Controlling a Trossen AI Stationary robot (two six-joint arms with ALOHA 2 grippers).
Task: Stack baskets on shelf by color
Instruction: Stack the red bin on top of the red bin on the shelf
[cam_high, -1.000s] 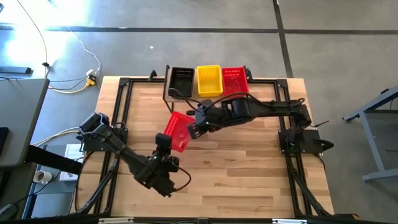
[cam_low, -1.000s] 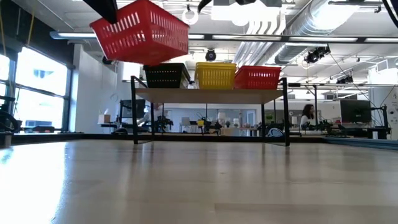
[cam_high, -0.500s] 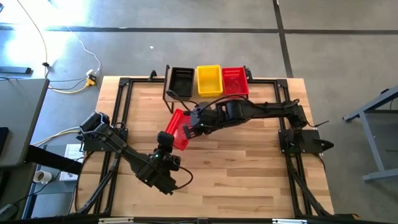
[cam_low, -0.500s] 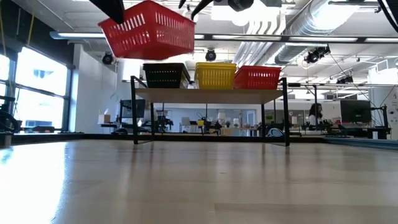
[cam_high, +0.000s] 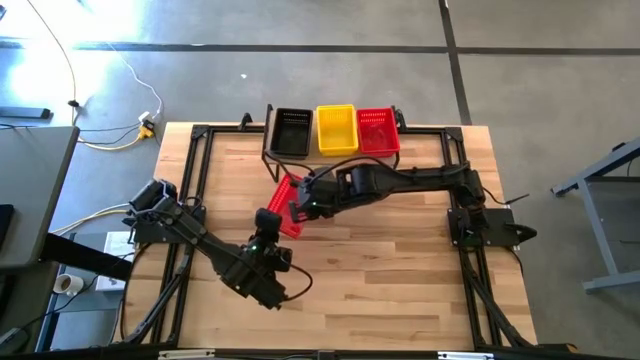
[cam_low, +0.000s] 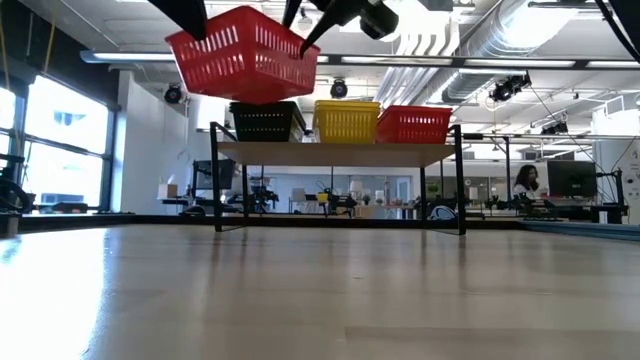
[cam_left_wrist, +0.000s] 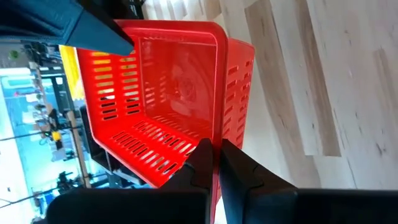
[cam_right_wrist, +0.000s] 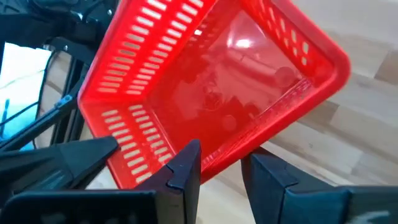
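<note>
- Above the table's middle, in front of the shelf (cam_high: 330, 152), you have a red basket (cam_high: 287, 193) held aloft between both arms.
- Your left gripper (cam_left_wrist: 214, 163) is pinched shut on one rim; your right gripper (cam_right_wrist: 221, 163) straddles the opposite rim, fingers apart.
- Over the last second the basket has dipped slightly, levelled and stayed roughly in place.
- That looks like a handover starting; the red shelf basket (cam_high: 378, 129) is its likely destination.

Both claws' fingertips in the low view, cut off by the upper edge.
</note>
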